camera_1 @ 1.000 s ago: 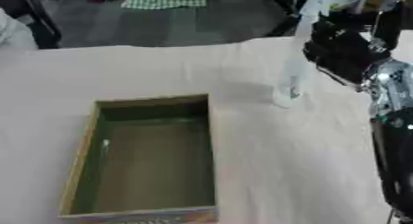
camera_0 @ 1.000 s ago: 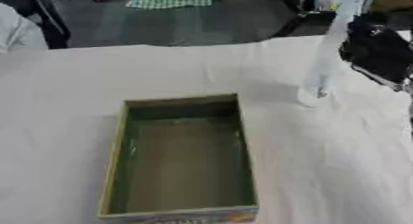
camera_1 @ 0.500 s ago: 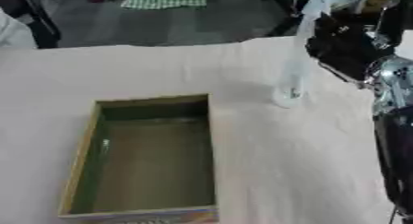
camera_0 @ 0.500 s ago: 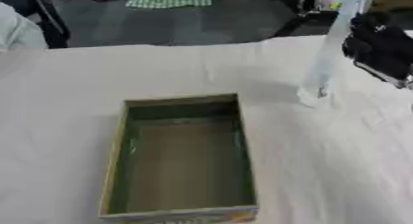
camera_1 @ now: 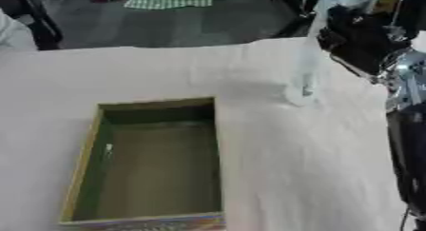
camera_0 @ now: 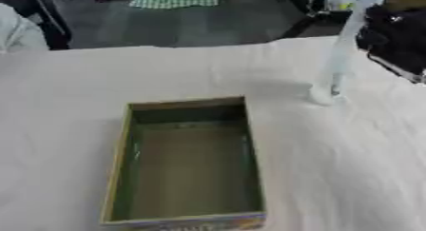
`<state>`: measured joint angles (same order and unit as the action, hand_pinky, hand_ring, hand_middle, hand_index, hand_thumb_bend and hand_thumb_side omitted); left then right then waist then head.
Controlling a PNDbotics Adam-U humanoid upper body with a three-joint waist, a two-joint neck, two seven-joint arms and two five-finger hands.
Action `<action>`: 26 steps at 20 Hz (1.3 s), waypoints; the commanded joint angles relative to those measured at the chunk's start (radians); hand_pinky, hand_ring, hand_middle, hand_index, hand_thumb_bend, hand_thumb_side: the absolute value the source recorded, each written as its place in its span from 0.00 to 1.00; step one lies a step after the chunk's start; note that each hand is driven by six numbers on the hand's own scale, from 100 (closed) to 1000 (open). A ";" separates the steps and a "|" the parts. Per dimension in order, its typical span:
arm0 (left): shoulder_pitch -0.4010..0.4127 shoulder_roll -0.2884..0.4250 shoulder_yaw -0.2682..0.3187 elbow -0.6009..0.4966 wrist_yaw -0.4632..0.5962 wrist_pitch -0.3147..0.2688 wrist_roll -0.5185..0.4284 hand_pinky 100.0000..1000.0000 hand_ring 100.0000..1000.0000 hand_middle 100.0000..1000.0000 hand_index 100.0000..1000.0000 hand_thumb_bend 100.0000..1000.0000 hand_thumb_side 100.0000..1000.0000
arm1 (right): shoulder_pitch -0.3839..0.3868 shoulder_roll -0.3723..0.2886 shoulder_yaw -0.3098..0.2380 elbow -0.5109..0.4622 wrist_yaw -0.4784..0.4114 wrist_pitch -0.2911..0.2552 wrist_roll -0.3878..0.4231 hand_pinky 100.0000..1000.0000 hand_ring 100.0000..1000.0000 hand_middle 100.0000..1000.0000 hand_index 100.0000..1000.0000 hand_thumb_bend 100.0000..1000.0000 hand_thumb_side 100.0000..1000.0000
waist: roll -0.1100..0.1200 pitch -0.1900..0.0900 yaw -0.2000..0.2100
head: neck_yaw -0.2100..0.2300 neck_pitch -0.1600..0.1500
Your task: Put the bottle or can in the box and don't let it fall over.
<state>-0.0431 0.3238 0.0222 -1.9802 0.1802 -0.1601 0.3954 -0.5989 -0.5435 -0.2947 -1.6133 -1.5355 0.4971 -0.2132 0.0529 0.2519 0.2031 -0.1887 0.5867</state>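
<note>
A tall clear plastic bottle [camera_0: 339, 54] is upright above the white cloth at the far right, its base [camera_1: 300, 96] just off the table. My right hand [camera_1: 363, 39], black, is at the bottle's upper part on its right side, gripping it. The open cardboard box [camera_0: 187, 103], green inside and with nothing in it, lies in the middle of the table, to the left of and nearer than the bottle. My left hand is not visible.
My right forearm [camera_1: 408, 130] runs down the right edge of the view. The table's far edge [camera_0: 166, 47] lies behind the box, with dark floor and chair legs beyond it. White cloth surrounds the box on all sides.
My right hand has shifted slightly upward with the bottle. The box stays where it was.
</note>
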 commanded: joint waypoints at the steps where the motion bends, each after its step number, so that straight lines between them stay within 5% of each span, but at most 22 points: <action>1: -0.007 0.016 0.006 -0.020 0.001 -0.003 -0.001 0.81 1.00 0.99 0.74 0.75 0.61 | -0.025 -0.042 -0.001 -0.025 -0.007 -0.010 0.006 0.00 0.00 0.23 1.00 0.54 1.00 | -0.005 -0.019 0.000 | -0.005 -0.007; 14: -0.005 0.023 0.005 -0.020 0.002 -0.004 -0.002 0.81 1.00 0.99 0.74 0.75 0.61 | -0.073 -0.060 0.021 -0.047 -0.025 -0.037 0.018 0.00 0.00 0.26 1.00 0.50 1.00 | -0.006 -0.029 -0.003 | -0.020 0.012; 26: -0.002 0.032 0.005 -0.020 0.004 -0.004 -0.002 0.81 1.00 0.99 0.74 0.75 0.61 | -0.149 -0.061 0.094 -0.099 -0.041 -0.054 0.038 0.00 0.00 0.29 1.00 0.43 0.96 | -0.015 -0.043 -0.005 | -0.027 0.026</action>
<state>-0.0428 0.3258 0.0222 -1.9802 0.1844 -0.1620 0.3934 -0.7242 -0.5715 -0.2045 -1.6845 -1.5691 0.4444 -0.1807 0.0404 0.2326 0.1982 -0.2127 0.6115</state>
